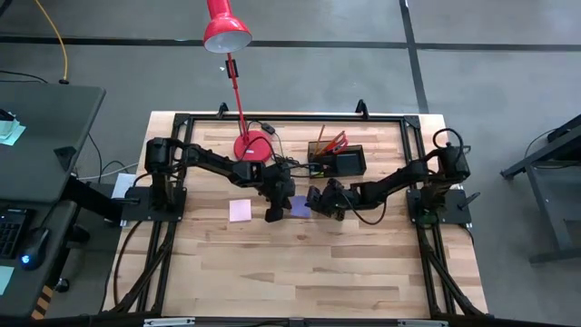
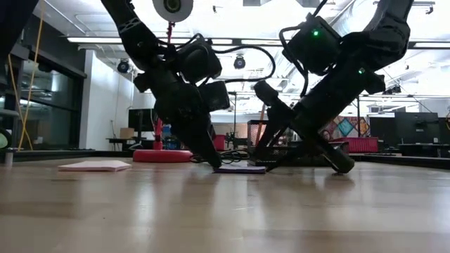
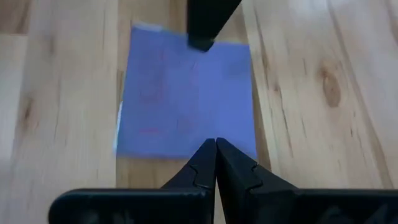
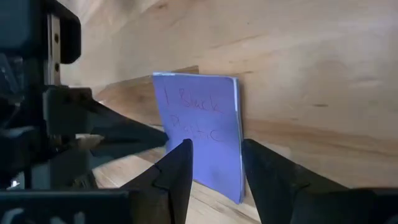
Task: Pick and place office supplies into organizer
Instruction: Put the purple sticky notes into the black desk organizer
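A purple sticky-note pad (image 1: pixel 300 206) lies flat on the table between my two grippers. My left gripper (image 1: pixel 273 214) is shut at the pad's left edge. My right gripper (image 1: pixel 317 202) is open at the pad's right edge, fingers slanting down. A pink pad (image 1: pixel 240 211) lies flat to the left of the left gripper. The black organizer (image 1: pixel 338 162) stands farther back, with red-handled scissors (image 1: pixel 336 141) and orange pencils sticking out of it. My left gripper meets the purple pad's left edge (image 3: pixel 211 138) with its shut fingertips, slanting down from the table's left. The pad lies flat on the table. My right gripper has one fingertip (image 3: pixel 201 34) at the pad's right edge (image 3: pixel 186 43), slanting down from the table's right; the other finger (image 4: pixel 264 165) stands beside the pad.
The red lamp's round base (image 1: pixel 252 145) and its black cable sit just behind the left arm. The black frame rails run along the table's sides. Bare wood lies on the near half of the table (image 1: pixel 300 272).
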Controlling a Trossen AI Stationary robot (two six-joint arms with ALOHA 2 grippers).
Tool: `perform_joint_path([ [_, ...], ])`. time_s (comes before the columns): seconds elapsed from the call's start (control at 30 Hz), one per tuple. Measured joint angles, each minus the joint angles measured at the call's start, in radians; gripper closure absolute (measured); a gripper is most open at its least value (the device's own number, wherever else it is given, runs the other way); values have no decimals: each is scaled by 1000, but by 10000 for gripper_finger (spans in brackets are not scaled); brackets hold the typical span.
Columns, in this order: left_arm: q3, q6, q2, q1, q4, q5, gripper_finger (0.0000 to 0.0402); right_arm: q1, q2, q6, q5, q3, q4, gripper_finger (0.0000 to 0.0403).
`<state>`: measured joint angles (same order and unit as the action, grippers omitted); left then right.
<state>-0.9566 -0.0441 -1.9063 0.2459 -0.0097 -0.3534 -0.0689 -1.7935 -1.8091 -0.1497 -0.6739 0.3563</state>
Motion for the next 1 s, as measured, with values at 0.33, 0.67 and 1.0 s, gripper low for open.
perform_joint_path([
  [0.33,-5,27,-46,-13,25,-54,401,10,-3,60,-57,1,56,261],
  [0.67,-3,26,-49,-18,13,-48,401,19,0,73,67,-8,5,261],
  [1.0,-2,23,-50,-19,7,-53,401,17,-2,101,100,-94,-138,261],
])
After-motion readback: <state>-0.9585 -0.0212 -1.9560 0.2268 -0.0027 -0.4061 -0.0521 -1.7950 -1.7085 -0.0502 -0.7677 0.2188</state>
